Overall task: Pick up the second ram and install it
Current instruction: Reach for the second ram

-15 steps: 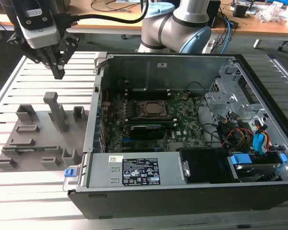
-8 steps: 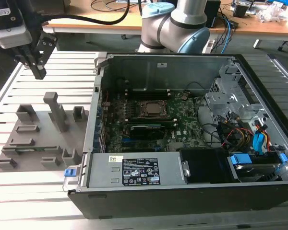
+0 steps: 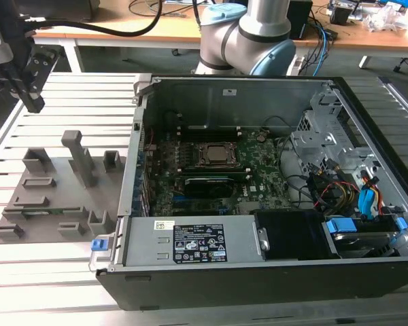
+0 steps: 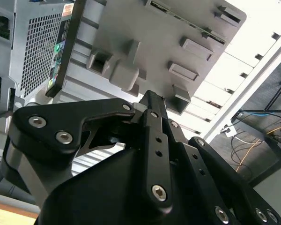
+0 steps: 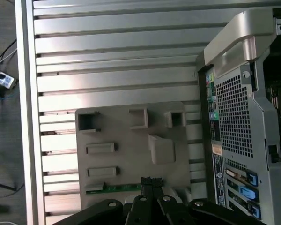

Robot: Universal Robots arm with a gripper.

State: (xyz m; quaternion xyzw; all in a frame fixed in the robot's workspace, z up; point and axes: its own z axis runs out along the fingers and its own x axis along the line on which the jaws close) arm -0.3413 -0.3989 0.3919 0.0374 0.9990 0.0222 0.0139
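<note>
A: Where is the second ram [image 5: 113, 188]?

B: In the first wrist view it stands on its long edge in a slot along one edge of the grey holder plate [image 5: 126, 166]. The end effector [image 5: 147, 181] is high up and not yet lined up over it, tips pressed together and holding nothing.

A: How should it handle?

B: Likely light, stiff and thin, and fragile at the chips and contacts. The safest hold is probably across its two flat faces near mid-length.

A: What does the exterior view add?

B: It gives the layout. The open computer case [image 3: 245, 88] sits at three o'clock from the holder on the slatted bench [image 3: 47, 278], with its motherboard [image 3: 258, 170] exposed. The end effector hangs at about eleven o'clock from the holder.
</note>
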